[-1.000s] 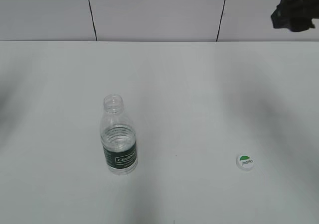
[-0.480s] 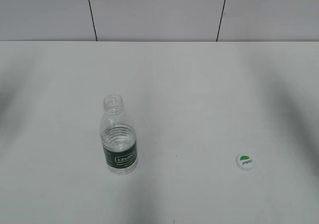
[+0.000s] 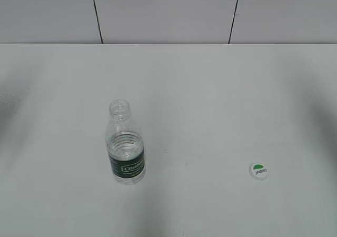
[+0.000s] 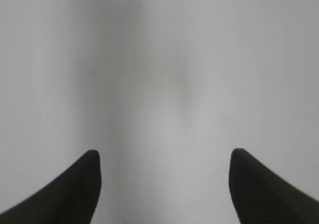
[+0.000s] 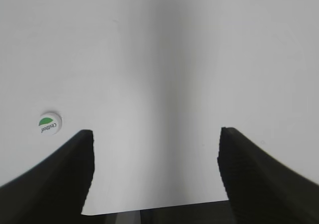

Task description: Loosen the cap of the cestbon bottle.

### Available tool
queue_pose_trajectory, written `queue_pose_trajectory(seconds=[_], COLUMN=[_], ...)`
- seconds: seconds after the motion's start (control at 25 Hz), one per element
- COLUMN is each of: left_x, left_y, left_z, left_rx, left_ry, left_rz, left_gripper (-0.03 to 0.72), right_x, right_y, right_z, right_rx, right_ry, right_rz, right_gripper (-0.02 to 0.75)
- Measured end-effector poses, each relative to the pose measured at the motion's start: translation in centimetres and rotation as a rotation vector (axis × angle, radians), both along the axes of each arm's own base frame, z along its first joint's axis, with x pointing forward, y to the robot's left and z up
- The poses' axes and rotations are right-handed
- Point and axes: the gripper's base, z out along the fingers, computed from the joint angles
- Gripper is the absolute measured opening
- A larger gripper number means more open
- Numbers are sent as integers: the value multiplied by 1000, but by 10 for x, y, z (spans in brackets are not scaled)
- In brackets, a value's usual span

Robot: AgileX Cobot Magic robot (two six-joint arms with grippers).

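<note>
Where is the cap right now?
The cap lies flat on the table, low on the right of the exterior view, well apart from the open bottle at left. The right wrist view shows it at far left.

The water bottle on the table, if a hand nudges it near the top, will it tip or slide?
The bottle would probably tip rather than slide: it stands upright, tall and narrow on a small base. It looks mostly empty, so it is likely light and easily knocked. Its neck is open, with the cap lying apart on the table, so any remaining water could spill.
</note>
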Motion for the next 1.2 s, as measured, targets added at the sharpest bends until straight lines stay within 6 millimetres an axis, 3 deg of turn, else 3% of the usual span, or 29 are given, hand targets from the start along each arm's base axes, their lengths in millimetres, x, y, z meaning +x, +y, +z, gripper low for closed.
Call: queue_pose_trajectory(seconds=[0.16,0.44,1.2], left_x=[-4,-15,-119], left_y=[-2,-3,-9], left_z=[-1,10,1], left_rx=[-20,-19,-10], left_ry=[51,22,-111], left_rz=[-4,-7,-9], left_gripper=[478,478,478], right_x=[-6,-41,-156], right_y=[2,3,5], right_z=[7,16,-28], right_rx=[18,20,14], right_ry=[-27,-77,-232], right_rz=[12,16,19], right_gripper=[592,592,592])
